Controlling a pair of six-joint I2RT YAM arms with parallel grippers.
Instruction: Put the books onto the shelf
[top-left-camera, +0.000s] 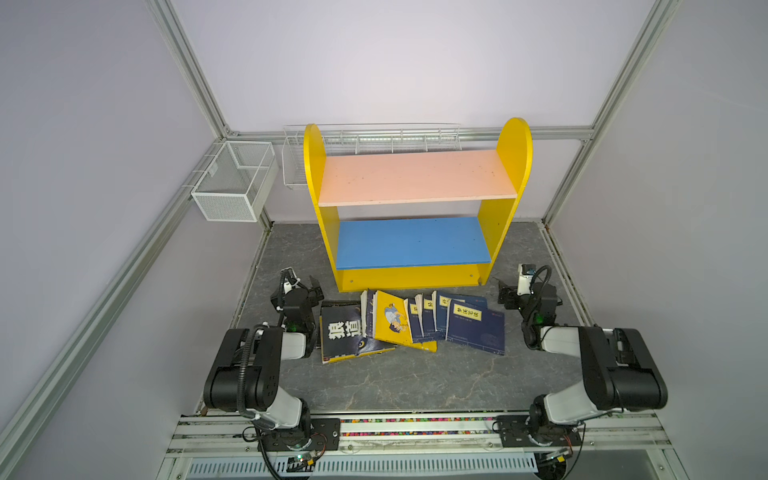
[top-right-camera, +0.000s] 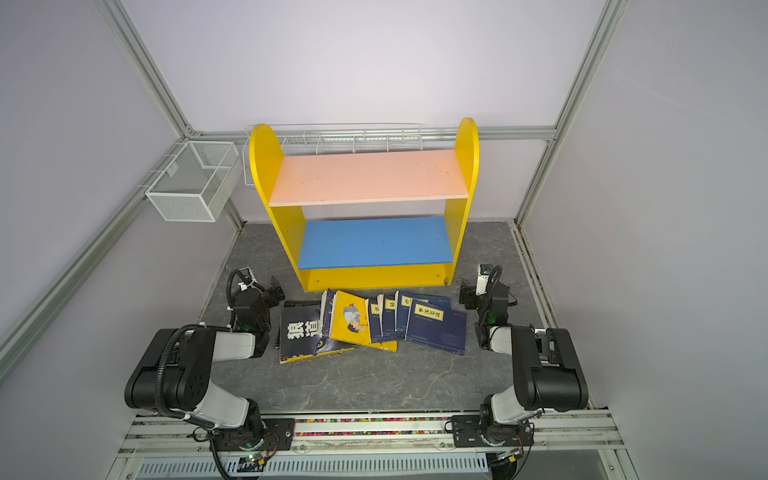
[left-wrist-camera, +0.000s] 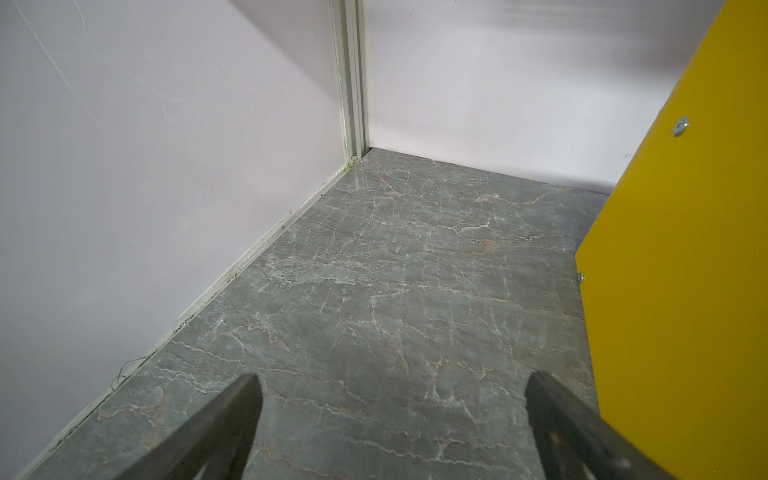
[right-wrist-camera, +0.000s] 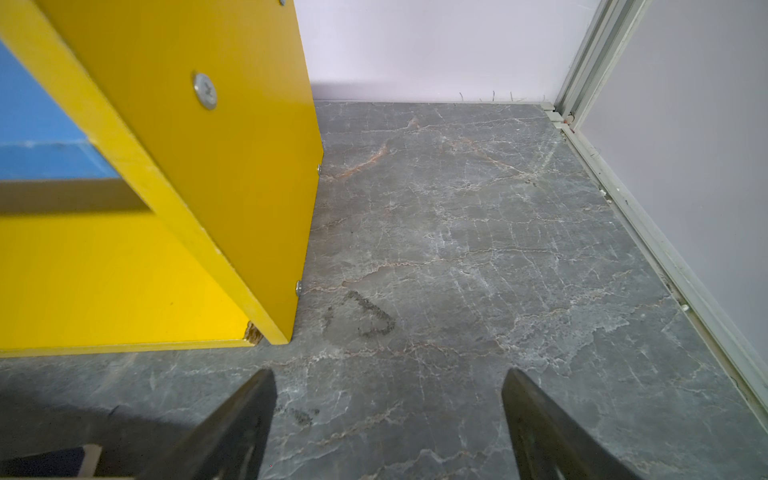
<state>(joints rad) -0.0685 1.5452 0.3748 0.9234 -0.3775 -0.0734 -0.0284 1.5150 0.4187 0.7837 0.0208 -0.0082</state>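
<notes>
The books (top-left-camera: 411, 324) lie in a messy row on the gray table (top-left-camera: 415, 382), leaning on each other, just in front of the shelf (top-left-camera: 415, 208). The dark book (top-left-camera: 343, 332) is on the left, the yellow book (top-left-camera: 392, 318) is next to it, and the blue books (top-left-camera: 476, 328) are on the right. The left gripper (left-wrist-camera: 392, 376) sits left of the books, jaws wide apart, holding nothing. The right gripper (right-wrist-camera: 388, 372) sits right of them, jaws wide apart too, holding nothing.
</notes>
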